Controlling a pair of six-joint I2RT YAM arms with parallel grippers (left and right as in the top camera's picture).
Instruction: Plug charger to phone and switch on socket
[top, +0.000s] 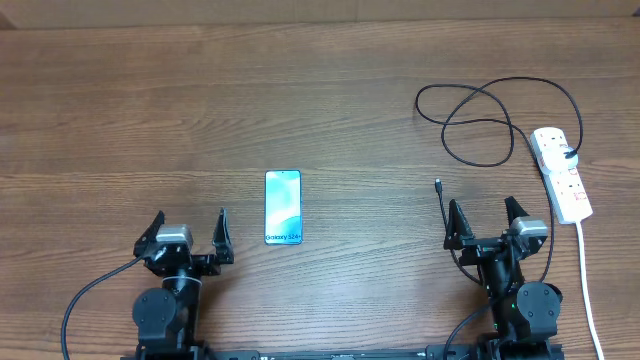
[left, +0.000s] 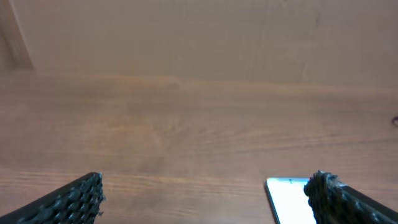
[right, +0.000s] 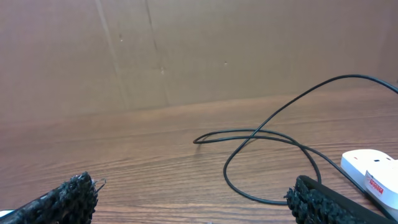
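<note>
**Loose phone, tiny plug: where this can slip**

Both tools stand wide and hold nothing. The left gripper (top: 190, 222) has the phone (top: 283, 207) just at its 3 o'clock. The right gripper (top: 482, 210) has the charger (top: 418, 98) tip (top: 438, 184) near its 11 o'clock, with the coils beyond at 12. The socket (top: 561, 172) lies at its 1 o'clock.

The tip is small and flat on the table (top: 150, 100), so wide jaws may nudge it aside or pinch the cable behind it, leaving it to droop. The phone lies unbraced and would likely slide under a push. Dragged coils could tug the plug. The red switches are small and easy to miss.

The phone reads "Galaxy S24" at its 6 o'clock end. The socket's labels are too small to read.
</note>
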